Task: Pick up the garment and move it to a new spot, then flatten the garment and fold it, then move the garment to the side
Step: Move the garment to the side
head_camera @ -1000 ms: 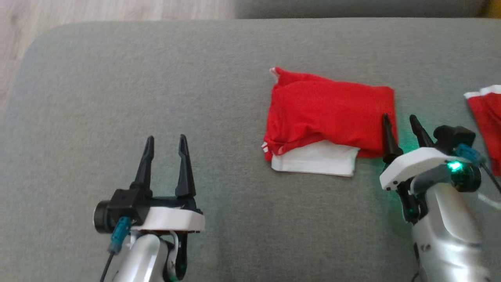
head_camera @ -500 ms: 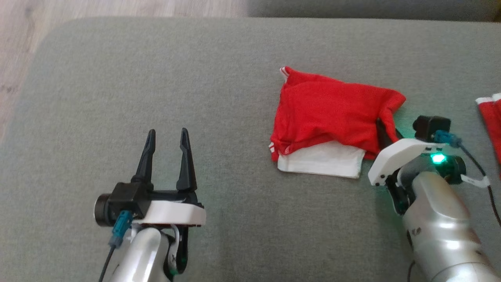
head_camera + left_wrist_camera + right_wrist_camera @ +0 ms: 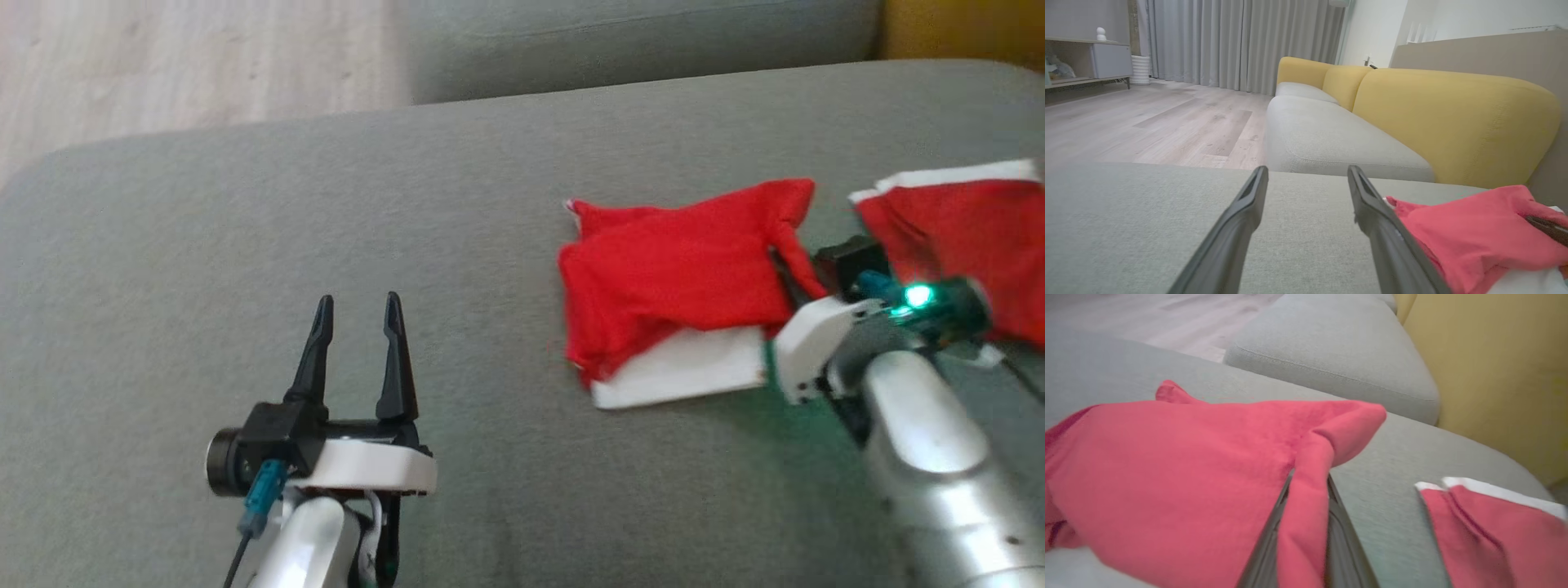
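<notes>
Garment (image 3: 669, 278) corner pinched in right tool (image 3: 1308, 477) (red cloth bunched); left tool (image 3: 359, 298) spread, well apart.

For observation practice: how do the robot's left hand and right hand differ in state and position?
The left hand is open and empty; the right hand is shut on a fold of the red garment. The left hand is over bare cushion; the right hand is at the garment's right edge. Both have two dark fingers.
</notes>
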